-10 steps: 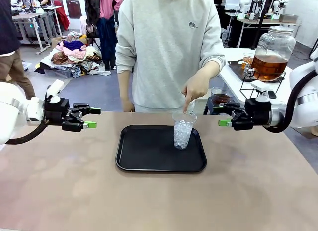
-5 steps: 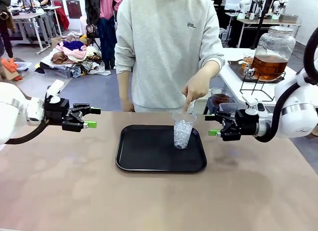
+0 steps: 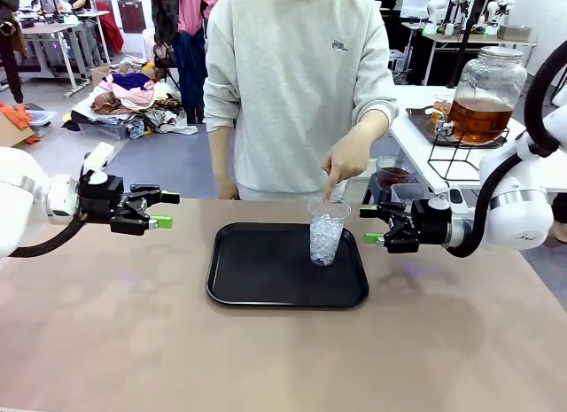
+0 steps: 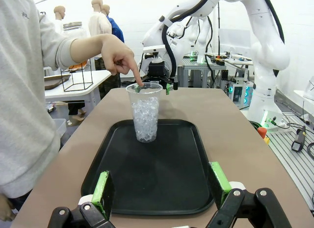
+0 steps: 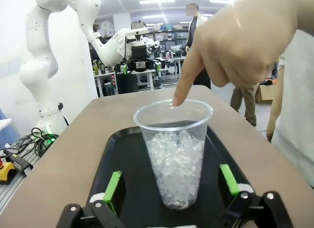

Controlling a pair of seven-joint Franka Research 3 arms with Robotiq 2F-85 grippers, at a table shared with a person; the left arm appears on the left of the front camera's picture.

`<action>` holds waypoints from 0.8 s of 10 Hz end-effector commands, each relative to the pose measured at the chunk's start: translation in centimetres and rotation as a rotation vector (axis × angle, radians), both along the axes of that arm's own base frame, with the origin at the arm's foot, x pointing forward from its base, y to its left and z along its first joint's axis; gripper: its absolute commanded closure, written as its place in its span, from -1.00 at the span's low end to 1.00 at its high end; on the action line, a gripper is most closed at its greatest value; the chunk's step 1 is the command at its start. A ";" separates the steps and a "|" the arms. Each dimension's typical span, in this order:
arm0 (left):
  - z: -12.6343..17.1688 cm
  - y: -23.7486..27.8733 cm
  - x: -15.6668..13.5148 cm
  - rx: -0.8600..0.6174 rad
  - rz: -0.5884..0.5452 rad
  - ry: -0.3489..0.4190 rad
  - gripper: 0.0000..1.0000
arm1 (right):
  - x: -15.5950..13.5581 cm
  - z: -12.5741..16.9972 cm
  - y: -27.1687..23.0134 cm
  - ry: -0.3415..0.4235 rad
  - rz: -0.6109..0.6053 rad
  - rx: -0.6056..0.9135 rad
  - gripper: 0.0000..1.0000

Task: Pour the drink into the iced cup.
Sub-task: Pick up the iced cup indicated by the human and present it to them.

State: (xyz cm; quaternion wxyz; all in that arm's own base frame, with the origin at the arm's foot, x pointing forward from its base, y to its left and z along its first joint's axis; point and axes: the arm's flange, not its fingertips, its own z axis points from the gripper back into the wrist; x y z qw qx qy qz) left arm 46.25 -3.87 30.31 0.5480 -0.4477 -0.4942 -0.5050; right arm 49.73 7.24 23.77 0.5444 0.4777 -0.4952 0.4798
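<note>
1. While the person's hand (image 3: pixel 347 155) points a finger at its rim, the iced cup (image 3: pixel 326 230) stands upright on the black tray (image 3: pixel 257 279), toward the far right corner.
2. Nearer by far is the right gripper (image 3: pixel 368 224): level with the cup, just beside it, jaws wide apart, holding nothing. From its wrist, the cup sits dead ahead between the green pads (image 5: pixel 114 183).
3. Over on the other side, the left gripper (image 3: pixel 166 210) hangs well apart, likewise gaping and empty.
4. Cup's look: clear plastic, long axis vertical, mostly filled with white ice (image 5: pixel 174 164), no liquid visible.
5. Now the drink (image 3: pixel 478 120): amber-brown, in a glass jar (image 3: pixel 492 71) on the side table (image 3: pixel 416 137) behind the right arm.
</note>
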 end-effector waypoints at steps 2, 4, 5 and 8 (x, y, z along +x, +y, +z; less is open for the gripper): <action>0.2 -0.1 0.1 -0.007 0.001 -0.001 -1.00 | -0.2 0.2 0.0 -0.003 0.005 0.000 -1.00; 0.2 -0.1 0.1 -0.007 0.001 -0.001 -1.00 | 0.2 -0.3 0.4 0.002 -0.001 -0.002 -1.00; 0.2 -0.1 0.1 -0.007 0.001 -0.001 -1.00 | 0.3 -0.5 1.0 -0.003 0.002 0.006 -1.00; 0.2 -0.1 0.1 -0.007 0.001 -0.001 -1.00 | 0.9 -1.3 2.5 -0.006 -0.009 0.015 -1.00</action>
